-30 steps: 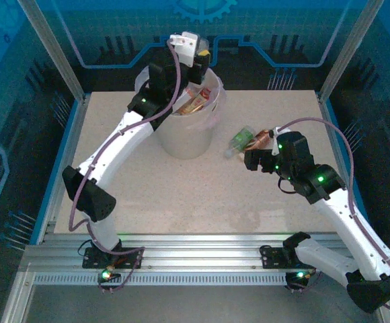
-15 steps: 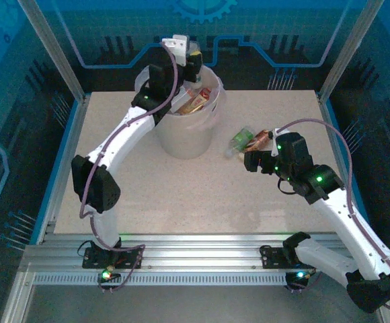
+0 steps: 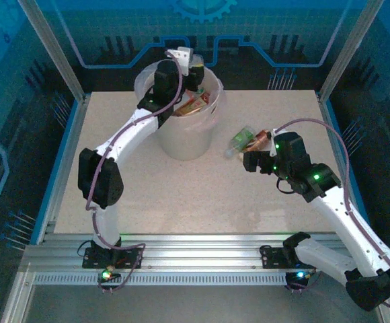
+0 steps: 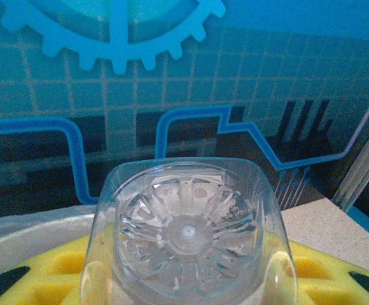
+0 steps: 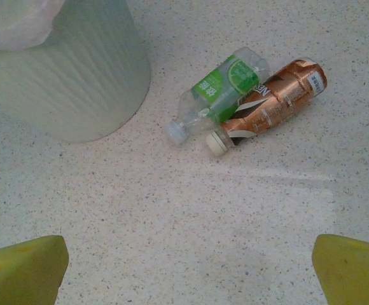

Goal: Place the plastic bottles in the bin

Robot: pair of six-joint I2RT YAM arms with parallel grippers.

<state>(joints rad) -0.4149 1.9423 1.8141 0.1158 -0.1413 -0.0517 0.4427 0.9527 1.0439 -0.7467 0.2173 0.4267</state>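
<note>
Desk point(image 3: 181, 195): pale speckled top, both arms at work over it.

Bin point(image 3: 181, 134): translucent whitish bucket with a bag liner, at the far middle of the desk. Orange-labelled bottles point(image 3: 193, 102) lie inside it.

Left gripper point(image 3: 193, 67): up at the bin's far rim, narrow, clamped on a clear bottle point(image 4: 187, 235). The wrist view shows the ribbed base facing the camera between the yellow pads point(image 4: 44, 279). Whether the bottle hangs fully inside the rim line cannot be told.

Right gripper point(image 3: 252, 160): well above the desk to the right of the bin, jaws wide and empty.

Green-labelled bottle point(image 5: 219, 95) and copper-labelled bottle point(image 5: 273, 105): lying on their sides, touching, caps toward the gripper, just ahead of it and well apart from the bin.

Risks, as judged:
- A release this near the far rim may bounce the clear bottle off the liner edge and out behind the bin.
- The two desk bottles touch; closing on one likely shoves the other into a roll.
- Thin, dented plastic may squirt out of the pads if pinched off-centre.
</note>
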